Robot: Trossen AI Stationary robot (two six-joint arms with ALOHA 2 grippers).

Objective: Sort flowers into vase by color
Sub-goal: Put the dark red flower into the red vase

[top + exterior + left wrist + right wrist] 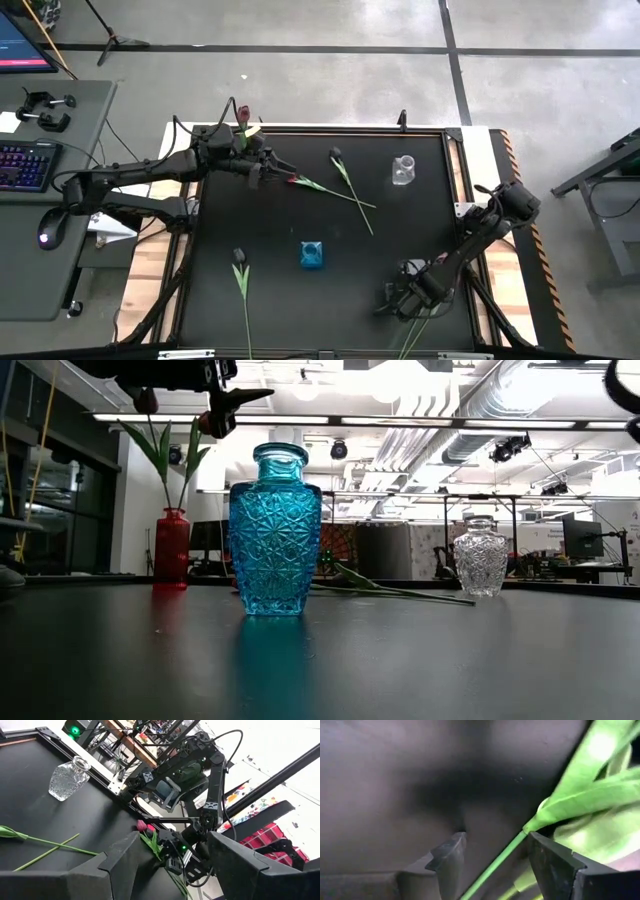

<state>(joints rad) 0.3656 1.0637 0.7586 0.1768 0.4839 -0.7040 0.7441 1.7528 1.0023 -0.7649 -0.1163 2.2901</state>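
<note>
Right tool (492,852) low over tabletop (300,310), jaws wide astride green stem (495,865), placed to pinch | left tool (275,165) open, empty, waiting near red vase (171,550)

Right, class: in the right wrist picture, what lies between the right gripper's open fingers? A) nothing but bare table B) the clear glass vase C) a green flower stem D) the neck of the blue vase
C: the right gripper is low over the black table, fingers apart, with a green flower stem running between them.

two crossed flowers (335,185) between corner vase (243,128) and far-right vase (403,170)
</note>
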